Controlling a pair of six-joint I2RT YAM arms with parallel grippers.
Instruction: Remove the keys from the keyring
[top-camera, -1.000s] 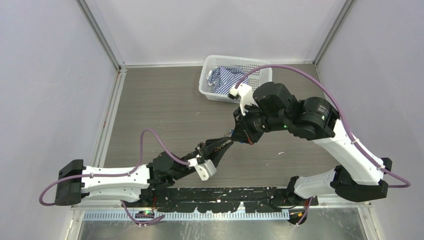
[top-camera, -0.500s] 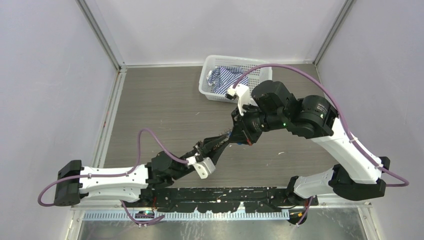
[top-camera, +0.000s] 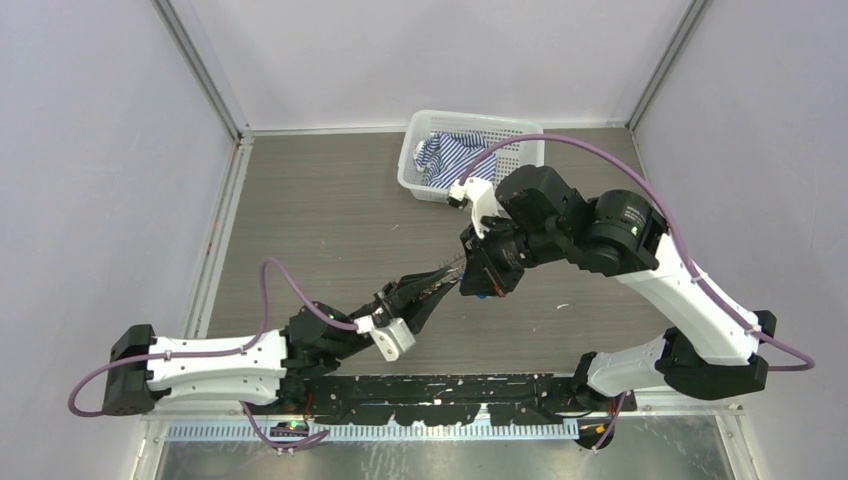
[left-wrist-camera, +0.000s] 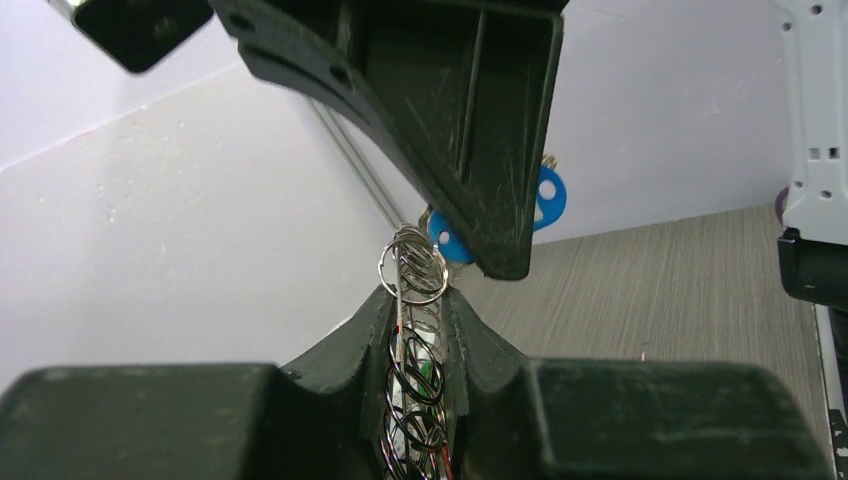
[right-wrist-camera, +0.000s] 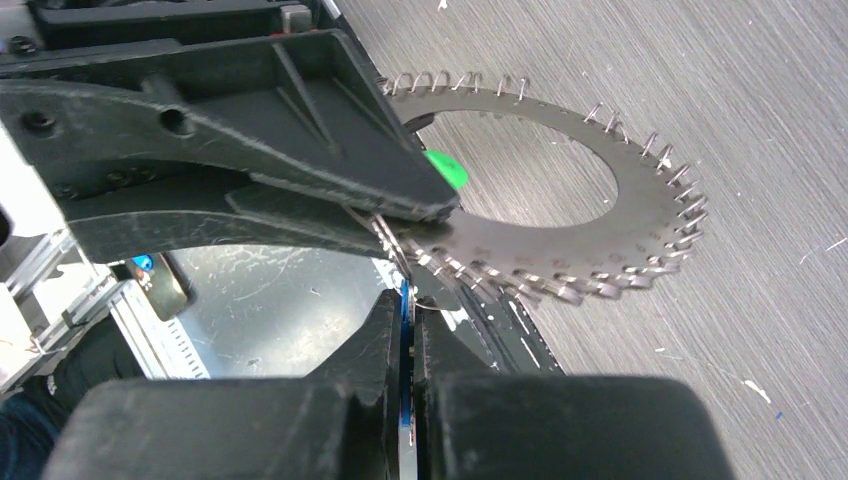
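Observation:
The keyring (right-wrist-camera: 560, 235) is a flat silvery hoop rimmed with small split rings, held in the air over the table. My left gripper (left-wrist-camera: 415, 300) is shut on its rim, seen edge-on between the fingers, and shows from outside in the right wrist view (right-wrist-camera: 300, 130). My right gripper (right-wrist-camera: 407, 305) is shut on the blue key (right-wrist-camera: 404, 330) at the hoop's edge. The key's blue head (left-wrist-camera: 548, 200) shows behind a right finger (left-wrist-camera: 470, 150). From above, both grippers meet at the keyring (top-camera: 453, 271). A green tab (right-wrist-camera: 447, 170) sits by the hoop. The red and black keys are hidden.
A white plastic basket (top-camera: 470, 114) with a striped cloth (top-camera: 450, 155) stands at the back of the table, just behind the right arm. A metal frame rail (top-camera: 215, 230) runs along the table's left edge. Grey walls close in both sides.
Both grippers have moved together a little to the left and towards the near edge, still joined at the keyring. The left arm has moved only slightly to the left.

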